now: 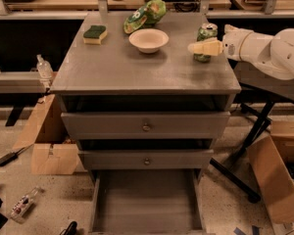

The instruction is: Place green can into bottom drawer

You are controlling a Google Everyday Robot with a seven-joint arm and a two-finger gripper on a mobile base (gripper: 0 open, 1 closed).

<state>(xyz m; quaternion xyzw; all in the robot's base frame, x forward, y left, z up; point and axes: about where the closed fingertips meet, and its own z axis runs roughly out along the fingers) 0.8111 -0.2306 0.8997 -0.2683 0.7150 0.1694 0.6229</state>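
The green can (207, 33) stands upright on the right rear part of the grey cabinet top (137, 67). My gripper (202, 47) reaches in from the right at can height, and its pale tip crosses in front of the can's lower half. The white arm (264, 48) stretches off to the right edge. The can rests on the cabinet top. The bottom drawer (146, 199) is pulled out at the foot of the cabinet, and its flat grey floor is bare.
On the cabinet top are a white bowl (148, 39), a green-topped yellow sponge (95, 34) and a green-yellow snack bag (146, 14). Two closed drawer fronts with brass knobs (146, 127) sit above the open drawer. Cardboard boxes (49, 146) and a black stand (245, 146) flank the cabinet.
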